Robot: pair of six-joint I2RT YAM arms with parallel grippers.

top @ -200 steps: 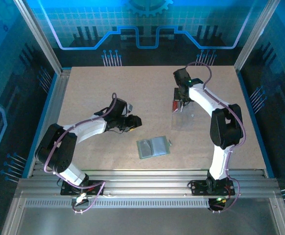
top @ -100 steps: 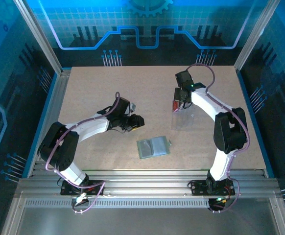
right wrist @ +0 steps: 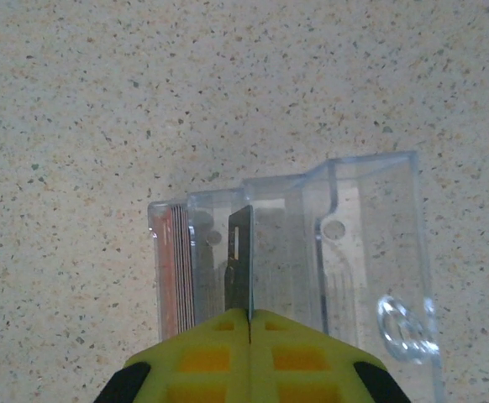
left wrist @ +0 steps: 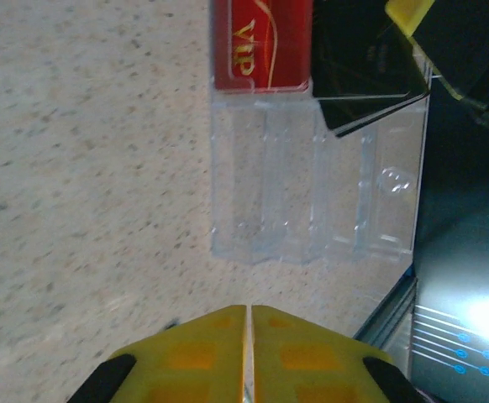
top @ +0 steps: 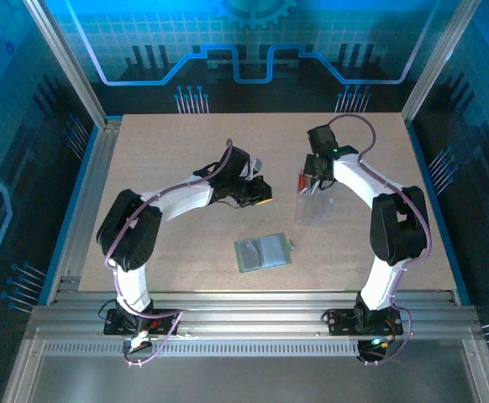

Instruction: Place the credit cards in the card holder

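The pale grey-green card holder (top: 264, 252) lies flat at the table's near centre, away from both grippers. My right gripper (top: 313, 176) (right wrist: 250, 312) is shut on the black credit card (right wrist: 243, 256) (left wrist: 362, 67), held edge-on over the clear plastic pouch (right wrist: 354, 243) (left wrist: 312, 201). The red credit card (left wrist: 261, 42) (top: 301, 180) stands in the pouch's left end (right wrist: 173, 269). My left gripper (top: 260, 193) (left wrist: 249, 309) is nearly shut with nothing in it, pointing at the pouch from a short distance.
The clear pouch (top: 313, 207) lies on the speckled table right of centre. Aluminium rails border the table (top: 169, 143) at the left, right and near edges. Bare tabletop lies between the pouch and the card holder.
My left arm has swung right and forward towards the pouch, and its jaws have nearly closed. The right gripper shifted slightly, still gripping the black card.
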